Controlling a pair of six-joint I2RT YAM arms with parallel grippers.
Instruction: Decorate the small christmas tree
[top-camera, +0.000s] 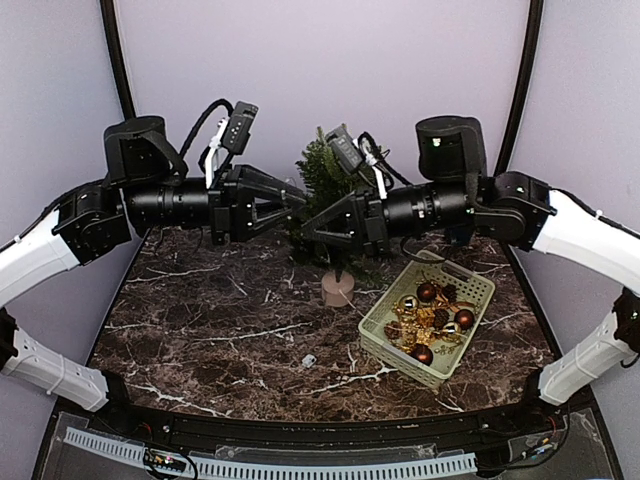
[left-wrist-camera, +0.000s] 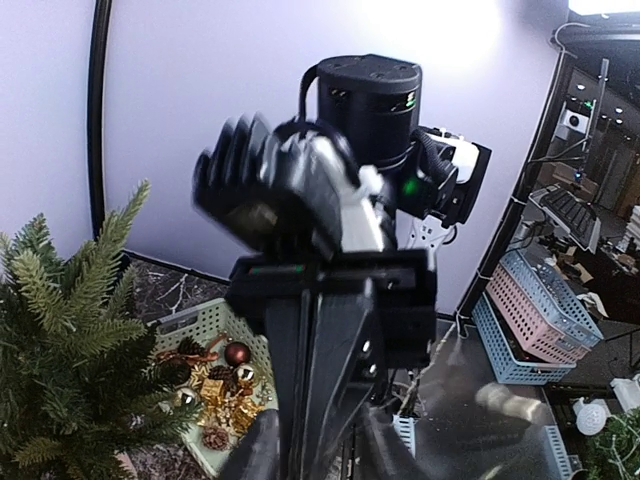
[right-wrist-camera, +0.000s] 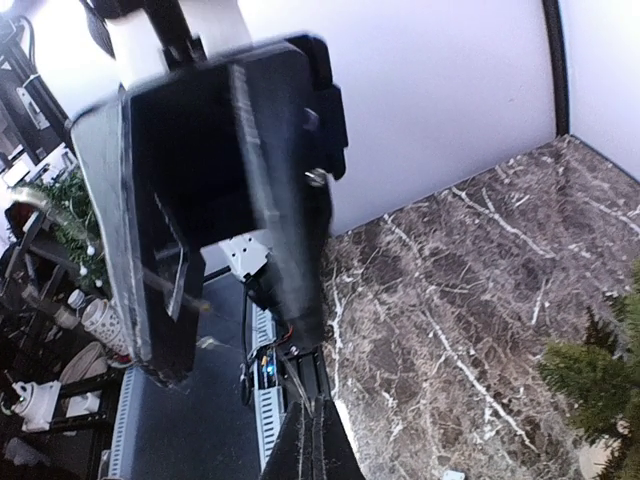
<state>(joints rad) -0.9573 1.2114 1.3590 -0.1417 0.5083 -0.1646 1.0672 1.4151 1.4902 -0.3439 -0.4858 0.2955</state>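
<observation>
The small christmas tree (top-camera: 322, 168) stands in its beige pot (top-camera: 338, 289) at the back middle. It also shows in the left wrist view (left-wrist-camera: 60, 350) and the right wrist view (right-wrist-camera: 600, 370). Both arms are held level and their grippers meet in the air in front of the tree. My left gripper (top-camera: 297, 204) is open, its fingers (left-wrist-camera: 252, 450) apart at the bottom of its view, with the right gripper's body (left-wrist-camera: 330, 330) close before it. My right gripper (top-camera: 309, 228) is shut (right-wrist-camera: 315, 430); a thin pale thread (right-wrist-camera: 298, 370) seems to run from its tips.
A pale green basket (top-camera: 375, 335) of brown and gold baubles (top-camera: 428, 292) and pine cones sits right of the pot, and shows in the left wrist view (left-wrist-camera: 205, 322). A small white scrap (top-camera: 308, 360) lies on the marble table (top-camera: 200, 330). Walls close the back and sides.
</observation>
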